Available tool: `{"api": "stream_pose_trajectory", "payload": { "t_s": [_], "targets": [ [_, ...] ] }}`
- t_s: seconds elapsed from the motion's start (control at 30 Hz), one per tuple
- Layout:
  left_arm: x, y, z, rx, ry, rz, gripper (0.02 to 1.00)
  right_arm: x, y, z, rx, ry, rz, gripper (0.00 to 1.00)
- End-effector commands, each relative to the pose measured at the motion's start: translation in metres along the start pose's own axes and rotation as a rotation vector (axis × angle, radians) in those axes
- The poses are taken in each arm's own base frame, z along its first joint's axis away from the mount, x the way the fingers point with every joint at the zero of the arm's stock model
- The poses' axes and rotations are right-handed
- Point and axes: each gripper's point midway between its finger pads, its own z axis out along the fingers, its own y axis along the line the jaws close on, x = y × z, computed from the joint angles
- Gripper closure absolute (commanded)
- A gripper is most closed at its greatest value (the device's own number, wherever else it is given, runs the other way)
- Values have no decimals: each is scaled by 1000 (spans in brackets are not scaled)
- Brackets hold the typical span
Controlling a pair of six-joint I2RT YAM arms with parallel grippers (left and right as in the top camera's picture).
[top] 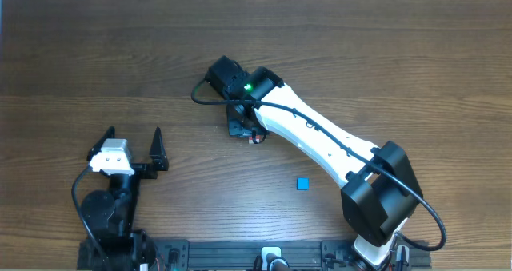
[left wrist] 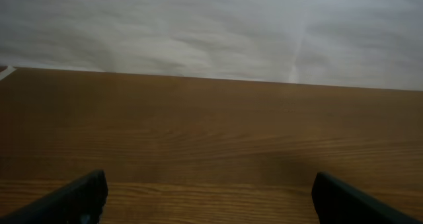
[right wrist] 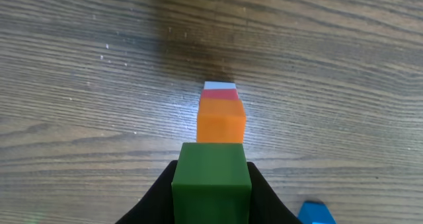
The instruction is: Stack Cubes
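The stack stood three high on the tabletop: a pale cube, a red cube, then an orange cube; the right hand gripped a green cube at the stack's top, contact unclear; a blue cube lay near the stack, seemingly still to be placed; the left hand gaped wide, well away from the stack.

I'm looking at a brown wood-grain tabletop, with a pale white wall rising behind its far edge.
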Motion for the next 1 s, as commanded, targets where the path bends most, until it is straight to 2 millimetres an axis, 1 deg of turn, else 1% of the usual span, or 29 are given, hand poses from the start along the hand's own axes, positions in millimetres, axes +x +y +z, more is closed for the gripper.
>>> {"api": "stream_pose_trajectory", "payload": {
  "t_s": [0.03,0.23,0.47,0.7,1.0],
  "targets": [
    [1,0,0,4,-2,14,18,-3,-5,6,23,-2,8,989],
    [1,0,0,4,-2,14,18,-4,-8,6,25,-1,14,989],
    [1,0,0,4,-2,14,18,1,-11,12,35,13,21,989],
    [1,0,0,4,-2,14,18,0,-9,14,28,7,28,989],
    [1,0,0,4,-2,14,18,2,-10,21,28,9,29,989]
  ]
}}
